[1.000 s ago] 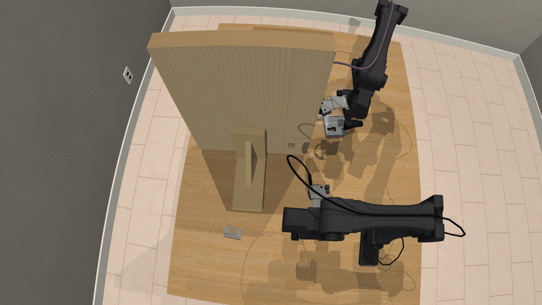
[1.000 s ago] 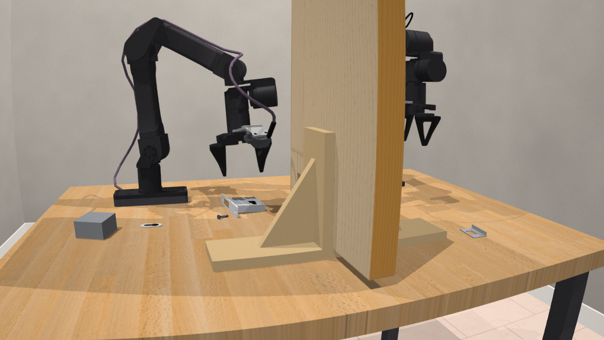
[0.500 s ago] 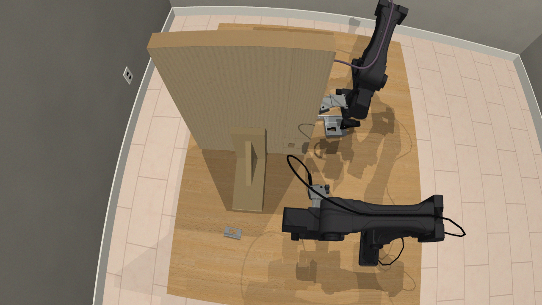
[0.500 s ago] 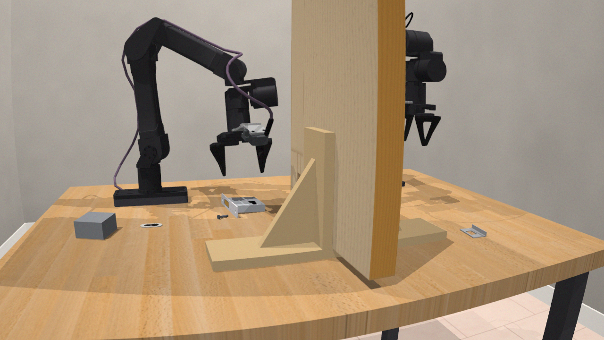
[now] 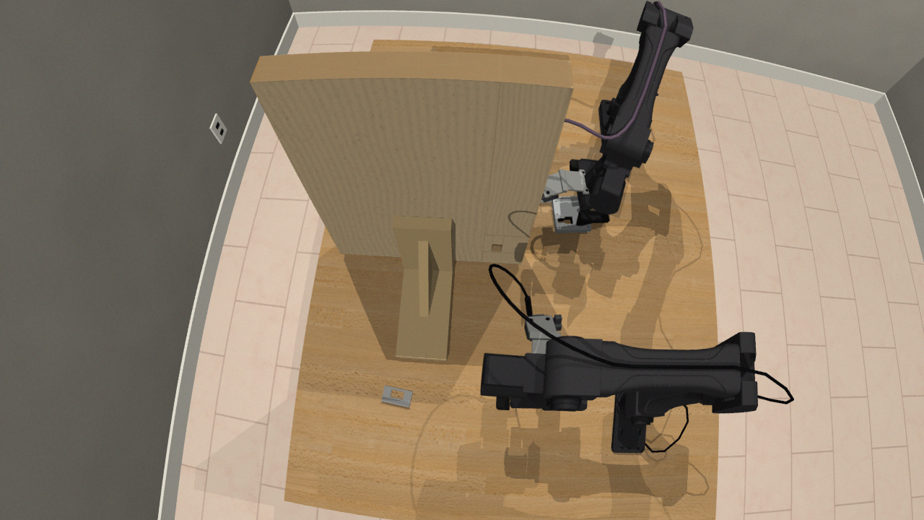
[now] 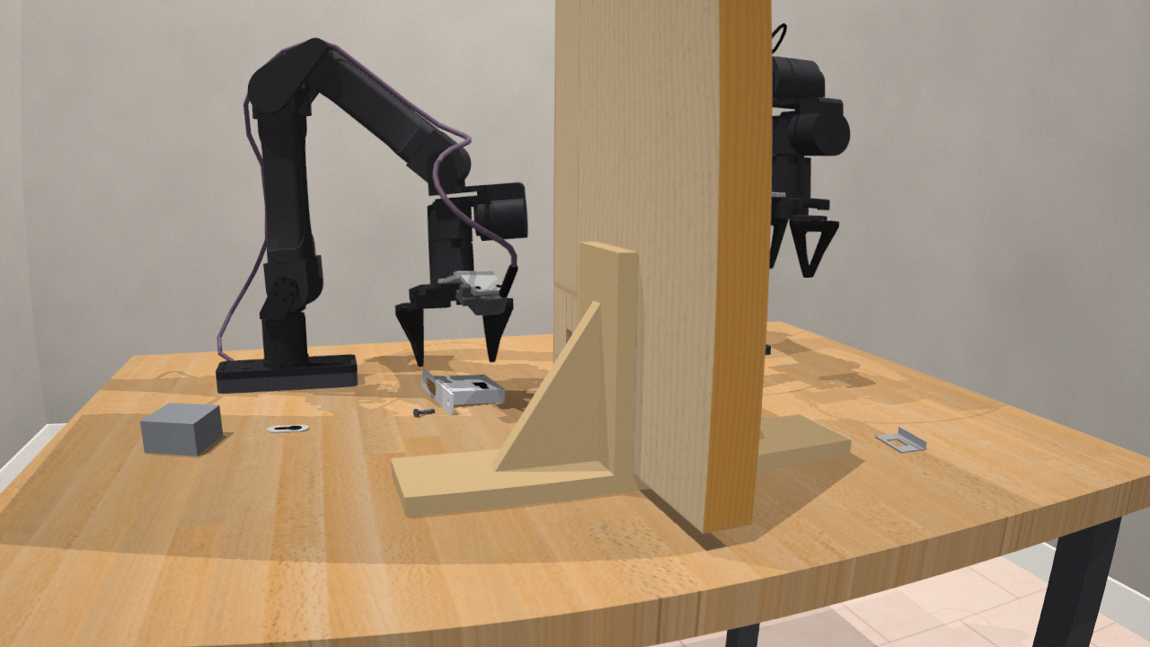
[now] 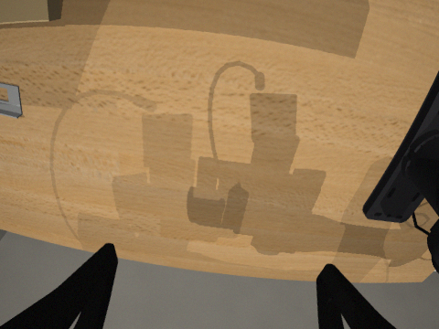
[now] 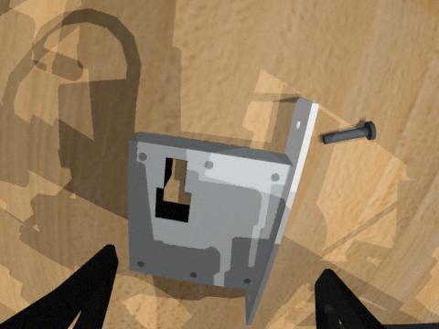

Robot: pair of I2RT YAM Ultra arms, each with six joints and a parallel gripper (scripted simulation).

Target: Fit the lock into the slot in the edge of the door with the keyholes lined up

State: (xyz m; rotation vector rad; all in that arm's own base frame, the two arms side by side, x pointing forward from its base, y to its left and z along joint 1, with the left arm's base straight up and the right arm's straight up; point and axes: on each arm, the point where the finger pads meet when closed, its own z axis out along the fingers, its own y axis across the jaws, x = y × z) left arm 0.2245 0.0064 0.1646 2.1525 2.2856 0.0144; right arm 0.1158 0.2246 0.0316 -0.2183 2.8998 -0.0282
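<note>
The door (image 5: 400,148) (image 6: 643,161) stands upright in its feet. Its square keyhole (image 5: 496,247) is low near one edge; the slot in that edge is hidden. The silver lock (image 5: 565,207) (image 6: 475,394) (image 8: 206,233) lies flat on the table, its long face plate standing on edge and its keyhole facing up. My right gripper (image 6: 455,361) (image 8: 219,268) is open just above the lock, pointing down, with nothing between its fingers. My left gripper (image 6: 790,270) (image 7: 220,265) is open and empty, high above the table on the door's other side.
A dark bolt (image 6: 421,412) (image 8: 345,135) lies beside the lock's face plate. A grey block (image 6: 181,432) and an oval keyhole cover (image 6: 274,429) lie farther off. Wooden feet (image 5: 410,342) (image 6: 482,486) stick out from the door. A small angled plate (image 5: 403,402) (image 6: 914,438) (image 7: 16,98) lies on the left arm's side.
</note>
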